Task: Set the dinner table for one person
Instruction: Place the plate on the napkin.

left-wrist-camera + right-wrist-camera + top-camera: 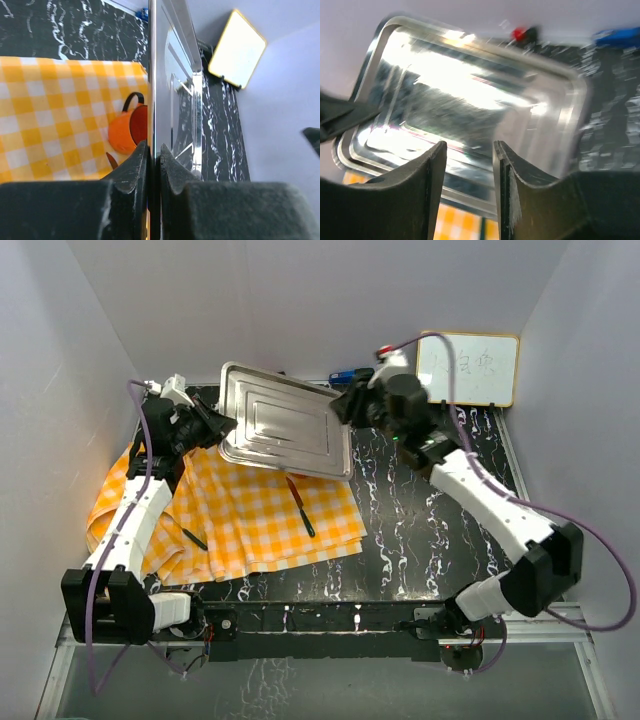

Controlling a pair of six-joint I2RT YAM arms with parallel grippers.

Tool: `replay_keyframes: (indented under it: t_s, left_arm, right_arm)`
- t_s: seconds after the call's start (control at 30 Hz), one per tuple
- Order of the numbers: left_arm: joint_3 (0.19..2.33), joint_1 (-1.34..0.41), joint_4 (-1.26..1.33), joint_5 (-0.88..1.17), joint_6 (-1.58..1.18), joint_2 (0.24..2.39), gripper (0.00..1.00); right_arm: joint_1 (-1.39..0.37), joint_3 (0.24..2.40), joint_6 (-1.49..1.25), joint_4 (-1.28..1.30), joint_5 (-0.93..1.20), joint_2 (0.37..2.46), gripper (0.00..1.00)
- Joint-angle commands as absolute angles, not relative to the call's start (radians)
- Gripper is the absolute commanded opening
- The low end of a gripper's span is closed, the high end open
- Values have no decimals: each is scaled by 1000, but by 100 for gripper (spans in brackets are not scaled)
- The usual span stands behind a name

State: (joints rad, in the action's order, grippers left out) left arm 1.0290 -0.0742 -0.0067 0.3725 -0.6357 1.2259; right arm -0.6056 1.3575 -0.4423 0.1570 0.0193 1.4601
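Steel tray (285, 420) hangs tilted over the checked cloth (250, 525) on the dinner table (420, 540). Your left gripper (154, 150) clamps its rim; your right gripper (470, 150) sits spread beside it. Note the orange cup (122, 134) underneath, knife (300, 506) nearby.

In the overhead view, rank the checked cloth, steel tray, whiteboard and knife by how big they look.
Largest to smallest:
1. checked cloth, even though it is partly covered
2. steel tray, seemingly raised, so nearness may flatter it
3. whiteboard
4. knife

Checked cloth (250, 515) on dinner table (420, 530)
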Motion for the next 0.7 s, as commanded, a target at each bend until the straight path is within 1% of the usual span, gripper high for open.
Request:
replay_keyframes:
  t_s: [0.0, 0.03, 0.07, 0.2, 0.37, 0.53, 0.67]
  left_arm:
    - [1103, 2, 149, 494, -738, 1221, 0]
    - [1108, 12, 172, 517, -760, 1228, 0]
    - [1113, 18, 191, 534, -778, 1234, 0]
    - [1133, 48, 270, 617, -852, 1261, 0]
    - [1135, 80, 394, 709, -962, 1292, 0]
    - [1101, 100, 510, 772, -1054, 1325, 0]
    - [1084, 106, 556, 793, -1087, 1343, 0]
  right_arm:
    - [-333, 1299, -413, 185, 14, 1302, 41]
    - [-237, 1259, -443, 166, 74, 1284, 42]
    - [-181, 1223, -463, 144, 127, 1272, 42]
    - [-59, 1104, -517, 58, 327, 1289, 45]
    - [-8, 965, -654, -190, 548, 1345, 44]
    - [45, 900, -794, -438, 713, 1378, 44]
    - [90, 826, -994, -737, 815, 1405, 44]
